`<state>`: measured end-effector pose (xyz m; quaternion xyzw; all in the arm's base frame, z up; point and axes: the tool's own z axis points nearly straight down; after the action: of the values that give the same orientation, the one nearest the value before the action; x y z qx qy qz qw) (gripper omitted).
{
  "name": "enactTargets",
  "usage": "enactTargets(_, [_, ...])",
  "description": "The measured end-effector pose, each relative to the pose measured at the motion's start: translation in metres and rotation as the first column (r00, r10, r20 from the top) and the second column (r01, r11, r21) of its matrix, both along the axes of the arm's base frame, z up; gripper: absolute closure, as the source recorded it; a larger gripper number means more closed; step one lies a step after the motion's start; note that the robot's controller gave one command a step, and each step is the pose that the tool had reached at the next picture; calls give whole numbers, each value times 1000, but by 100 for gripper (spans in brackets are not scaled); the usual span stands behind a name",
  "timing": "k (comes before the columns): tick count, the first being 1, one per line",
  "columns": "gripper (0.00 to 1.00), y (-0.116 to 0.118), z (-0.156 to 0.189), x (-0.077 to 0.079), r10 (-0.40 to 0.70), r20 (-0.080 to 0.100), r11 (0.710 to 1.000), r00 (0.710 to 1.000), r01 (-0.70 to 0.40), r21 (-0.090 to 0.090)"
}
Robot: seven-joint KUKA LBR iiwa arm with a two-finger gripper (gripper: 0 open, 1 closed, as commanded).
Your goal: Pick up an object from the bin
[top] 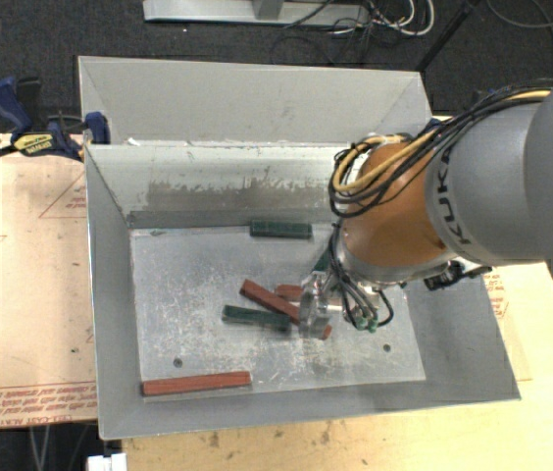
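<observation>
My gripper [314, 314] is down near the bin floor at the centre right, its metal fingers reaching into a small cluster of sticks. A red-brown stick [268, 298] lies slanted just left of the fingers, its right end under them. A dark green stick [254, 316] lies below it, pointing towards the gripper. A small red piece [326, 332] shows right under the fingertips. Whether anything sits between the fingers is hidden by the gripper body.
Another dark green stick [280, 230] lies by the back wall. A long red-brown stick [196, 386] lies along the front left of the floor. The arm with its orange cover and cables hangs over the bin's right side.
</observation>
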<state>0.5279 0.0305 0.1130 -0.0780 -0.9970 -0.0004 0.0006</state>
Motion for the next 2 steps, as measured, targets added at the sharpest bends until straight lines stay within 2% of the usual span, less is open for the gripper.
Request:
enactTargets(1, [0,-76,42,60,197,8,980,980,-197,-6])
enactTargets(2, [0,-73,40,59,201,5,980,980,-201,-1])
